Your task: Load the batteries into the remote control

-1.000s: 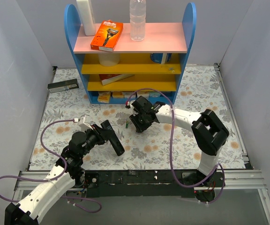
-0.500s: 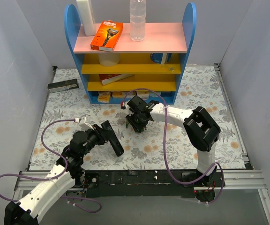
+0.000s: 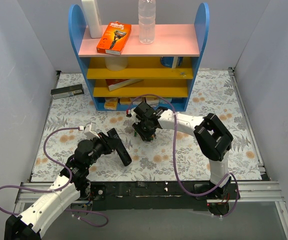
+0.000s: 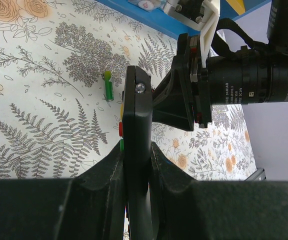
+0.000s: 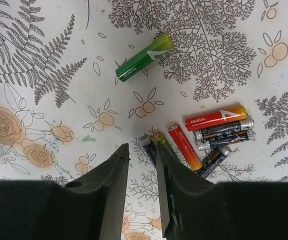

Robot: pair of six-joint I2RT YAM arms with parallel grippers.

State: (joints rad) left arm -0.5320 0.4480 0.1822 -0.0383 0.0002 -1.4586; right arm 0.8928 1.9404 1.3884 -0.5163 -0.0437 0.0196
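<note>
Over on the floral table (image 5: 44,30), the right pincer (image 5: 142,150) hangs over the batteries (image 5: 204,135), fingers slightly parted, gripping nothing. I count eight: seven bunched together (two red-orange, the rest dark or green-tipped, a couple half hidden by the fingers) and one green one (image 5: 144,57) lying apart. Meanwhile the left pincer (image 4: 136,162) is clamped on the single remote control (image 4: 136,115), held off the table.

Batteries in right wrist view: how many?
8: one green battery alone upper left; seven in a pile at the right gripper. Its fingers may hide more.
</note>
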